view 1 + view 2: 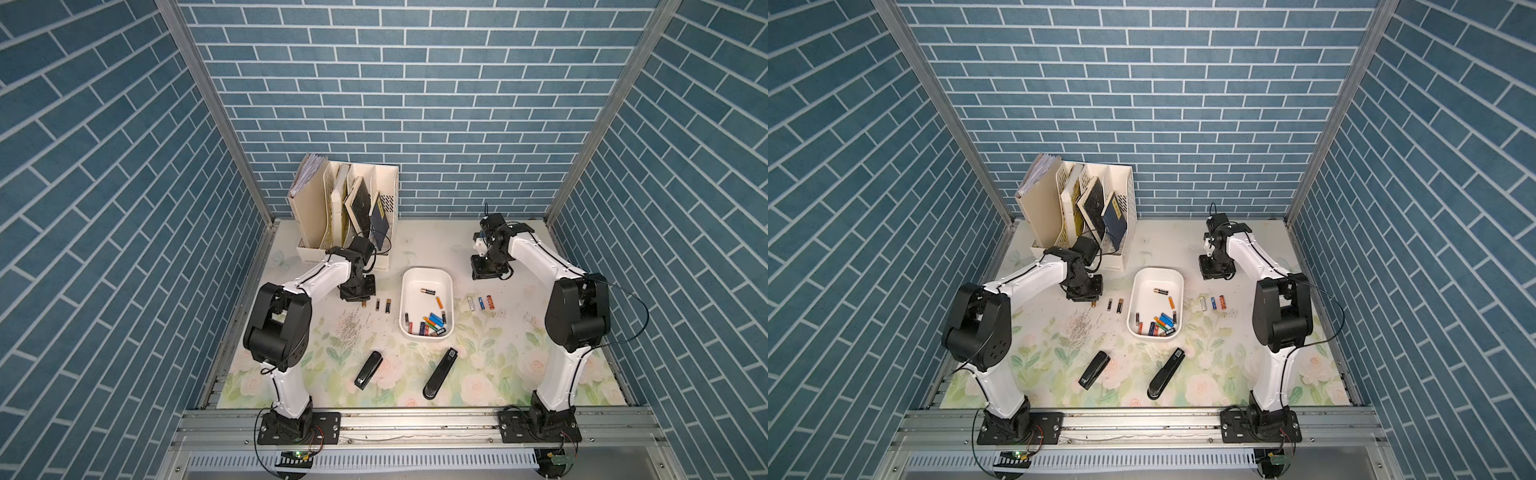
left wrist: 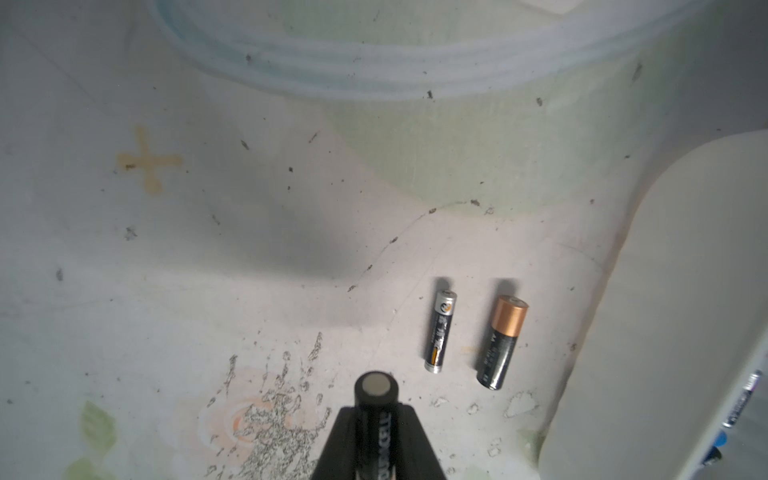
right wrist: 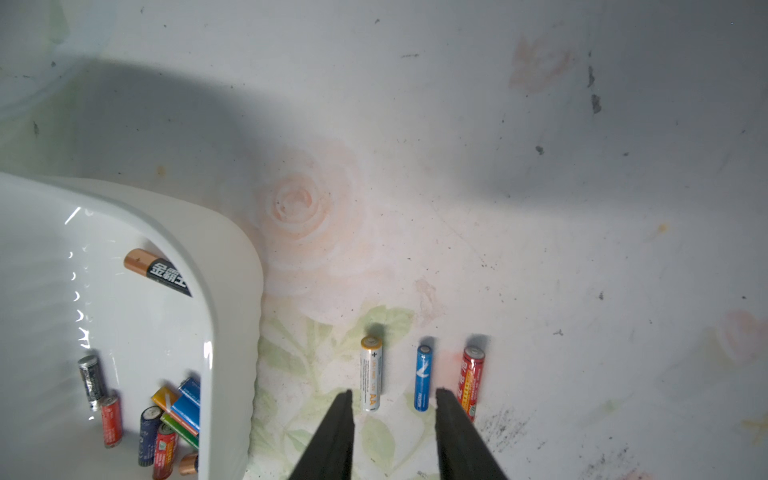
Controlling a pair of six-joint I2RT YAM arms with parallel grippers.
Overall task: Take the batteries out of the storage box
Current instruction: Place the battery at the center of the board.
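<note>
The white storage box (image 1: 428, 274) sits mid-table with several batteries (image 1: 432, 322) heaped at its near end and a black-gold one (image 1: 427, 291) farther back. My left gripper (image 2: 376, 409) is shut on a black battery (image 2: 376, 390), low over the table left of the box. Beside it lie a thin black cell (image 2: 440, 330) and a black-copper cell (image 2: 503, 341). My right gripper (image 3: 392, 395) hangs open and empty to the right of the box, behind a white battery (image 3: 371, 372), a blue one (image 3: 423, 377) and a red one (image 3: 471, 380).
A cream file organizer (image 1: 345, 208) with books stands at the back left, close behind my left arm. Two black staplers (image 1: 368, 370) (image 1: 440, 373) lie near the front. A patch of grey scuffs (image 1: 349, 328) marks the mat left of the box.
</note>
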